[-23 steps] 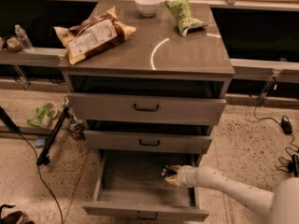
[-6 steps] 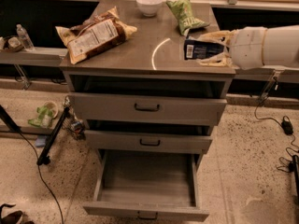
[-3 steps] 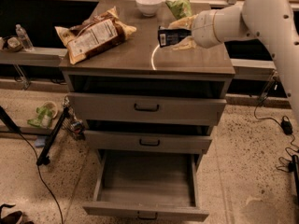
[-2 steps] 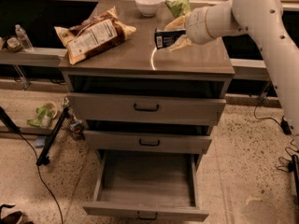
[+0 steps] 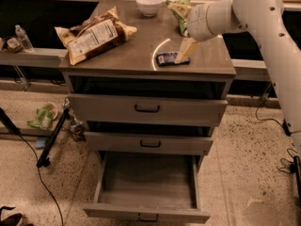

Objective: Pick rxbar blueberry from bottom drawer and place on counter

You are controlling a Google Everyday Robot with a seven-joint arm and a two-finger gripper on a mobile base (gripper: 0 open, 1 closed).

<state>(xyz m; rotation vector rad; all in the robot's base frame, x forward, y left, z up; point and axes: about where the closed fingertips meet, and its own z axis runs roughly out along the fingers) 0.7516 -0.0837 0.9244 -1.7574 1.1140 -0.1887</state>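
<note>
The rxbar blueberry (image 5: 167,59), a small dark blue bar, lies flat on the counter (image 5: 136,51) near its front right. My gripper (image 5: 182,56) points down at the bar's right end and touches or overlaps it, with the white arm reaching in from the upper right. The bottom drawer (image 5: 146,215) is pulled fully open below, and its inside looks bare.
A large brown-and-white chip bag (image 5: 94,34) lies on the counter's left, a white bowl (image 5: 149,4) at the back and a green snack bag (image 5: 181,11) at the back right. The two upper drawers are slightly ajar. A black stand leg (image 5: 54,138) and cables lie on the floor at left.
My gripper carried the blue bar from the drawer up over the counter, then let go of it. The bar was held up in the air and now lies flat on the counter.
</note>
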